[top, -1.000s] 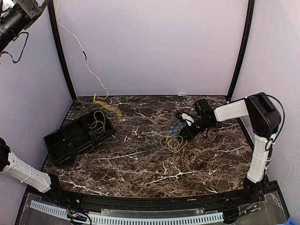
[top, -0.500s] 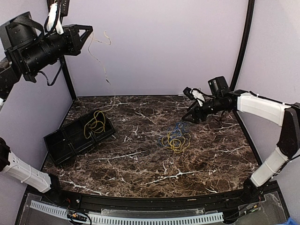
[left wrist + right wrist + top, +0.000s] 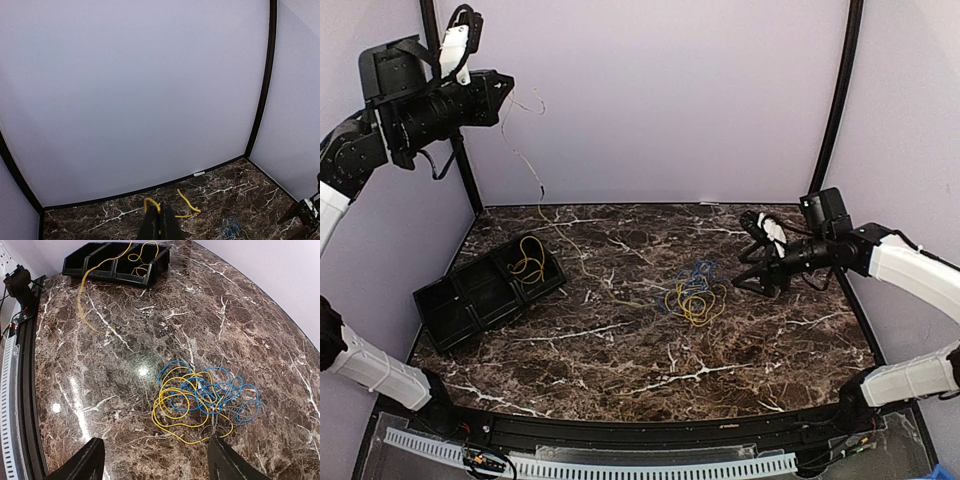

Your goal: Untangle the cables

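While the left hand [image 3: 505,95], clamped on one thin yellow cable [image 3: 188,199], hangs high at 10 o'clock, the yellow-and-blue cable tangle [image 3: 694,296] lies on the dark marble counter [image 3: 620,360] near 3 o'clock, right hand [image 3: 752,256] beside it, spread apart, empty. Risk: lifted strand snags, drags the knot. Right wrist view shows interlaced loops most clearly.

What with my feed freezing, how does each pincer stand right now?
Left pincer: closed on a yellow cable.
Right pincer: open, holding nothing.
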Available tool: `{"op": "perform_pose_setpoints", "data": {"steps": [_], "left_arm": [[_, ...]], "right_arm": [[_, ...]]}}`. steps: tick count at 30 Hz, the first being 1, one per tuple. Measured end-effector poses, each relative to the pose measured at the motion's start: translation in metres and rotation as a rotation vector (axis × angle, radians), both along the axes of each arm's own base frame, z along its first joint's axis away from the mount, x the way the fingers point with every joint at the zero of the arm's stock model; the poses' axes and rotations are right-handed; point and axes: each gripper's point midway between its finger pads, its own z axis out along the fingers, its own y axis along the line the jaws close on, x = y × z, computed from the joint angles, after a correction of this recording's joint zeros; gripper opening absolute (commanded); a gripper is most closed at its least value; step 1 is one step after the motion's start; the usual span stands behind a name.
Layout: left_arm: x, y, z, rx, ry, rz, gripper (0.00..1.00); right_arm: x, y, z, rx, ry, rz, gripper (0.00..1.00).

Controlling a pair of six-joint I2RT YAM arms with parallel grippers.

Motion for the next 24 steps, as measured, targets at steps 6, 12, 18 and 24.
{"op": "perform_pose_setpoints", "data": {"steps": [6,12,18,24], "left_arm": [[0.016,-0.012,-0.017,0.039,0.046,-0.023,0.0],[0.032,-0.017,-0.03,0.067,0.073,-0.019,0.0],[0.041,-0.011,-0.024,0.094,0.052,0.011,0.0],[0.045,0.002,-0.016,0.154,0.006,0.078,0.0]], "right_arm": [[-0.029,-0.023,-0.037,-0.006,-0.033,-0.009,0.77],[-0.017,-0.041,-0.029,0.013,-0.091,-0.076,0.77],[-0.012,-0.045,-0.022,0.024,-0.127,-0.089,0.76],[-0.012,-0.046,-0.022,0.02,-0.135,-0.087,0.77]]}}
